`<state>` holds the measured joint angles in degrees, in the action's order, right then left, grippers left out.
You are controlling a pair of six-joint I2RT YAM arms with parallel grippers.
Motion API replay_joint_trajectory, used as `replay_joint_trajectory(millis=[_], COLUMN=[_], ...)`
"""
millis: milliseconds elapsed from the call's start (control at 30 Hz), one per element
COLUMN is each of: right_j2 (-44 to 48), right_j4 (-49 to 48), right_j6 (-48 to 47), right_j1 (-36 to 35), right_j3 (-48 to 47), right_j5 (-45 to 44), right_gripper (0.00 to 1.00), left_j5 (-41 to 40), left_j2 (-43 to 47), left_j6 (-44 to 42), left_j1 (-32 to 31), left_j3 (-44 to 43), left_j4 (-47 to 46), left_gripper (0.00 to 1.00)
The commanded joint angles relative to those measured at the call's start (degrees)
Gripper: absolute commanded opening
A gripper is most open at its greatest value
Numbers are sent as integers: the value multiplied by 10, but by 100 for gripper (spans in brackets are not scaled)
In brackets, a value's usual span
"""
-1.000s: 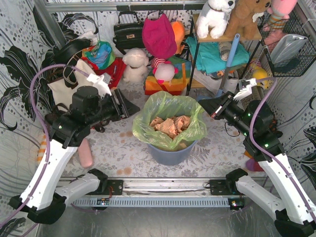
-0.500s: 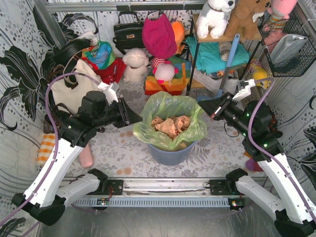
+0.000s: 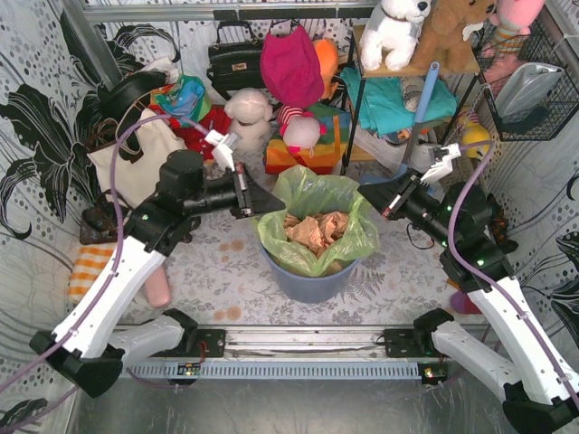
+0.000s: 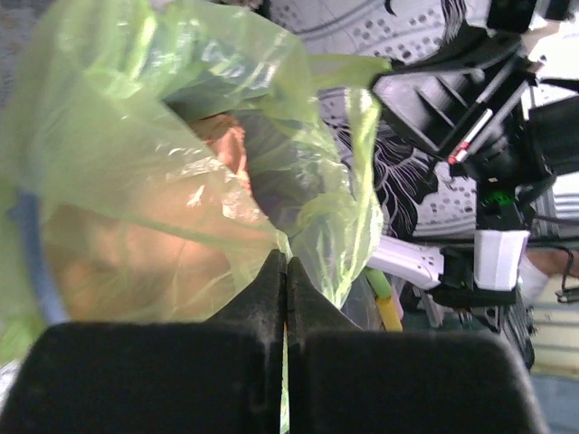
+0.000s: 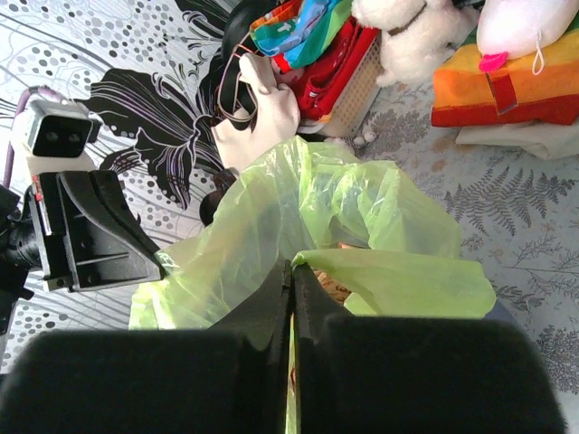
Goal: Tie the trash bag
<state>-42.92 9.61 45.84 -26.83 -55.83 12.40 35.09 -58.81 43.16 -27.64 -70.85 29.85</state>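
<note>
The trash bag [image 3: 318, 201], thin light-green plastic with crumpled tan paper [image 3: 312, 230] inside, lines a round blue-grey bin [image 3: 312, 286] at the table's middle. My left gripper [image 3: 274, 206] is shut on the bag's left rim. In the left wrist view its closed jaws [image 4: 286, 269] pinch a strip of green film from the bag [image 4: 163, 127]. My right gripper [image 3: 365, 193] is shut on the right rim. The right wrist view has that gripper [image 5: 291, 271] clamping a fold of the bag [image 5: 380, 212], with the left gripper [image 5: 90, 237] facing it across the opening.
Behind the bin lie stuffed toys [image 3: 298, 127], a striped cushion [image 3: 303, 154], a black handbag [image 3: 233, 61] and a shelf [image 3: 407, 72]. A white tote [image 3: 136, 158] stands at the left. A pink object [image 3: 159, 286] and a striped cloth [image 3: 84, 268] lie front left.
My left arm swung right to the bag and its jaws closed on the left rim, drawing that side inward. The right gripper kept its hold on the right rim.
</note>
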Motion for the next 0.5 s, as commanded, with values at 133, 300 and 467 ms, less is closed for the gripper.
replay_joint_trajectory(millis=[133, 300, 467], right_j2=[-10, -14, -16], right_j4=[-57, -61, -59], right_j6=[16, 17, 15], right_j1=[-1, 0, 0], right_j3=[22, 27, 25], right_j5=[20, 22, 24], right_gripper=[0, 0, 0], left_j5=[-15, -82, -143], left_j2=[-119, -169, -174], left_j6=[-50, -95, -115], left_j1=[-121, -179, -189], left_j3=[-72, -108, -133], left_j4=[-16, 57, 108], left_gripper=[0, 0, 13])
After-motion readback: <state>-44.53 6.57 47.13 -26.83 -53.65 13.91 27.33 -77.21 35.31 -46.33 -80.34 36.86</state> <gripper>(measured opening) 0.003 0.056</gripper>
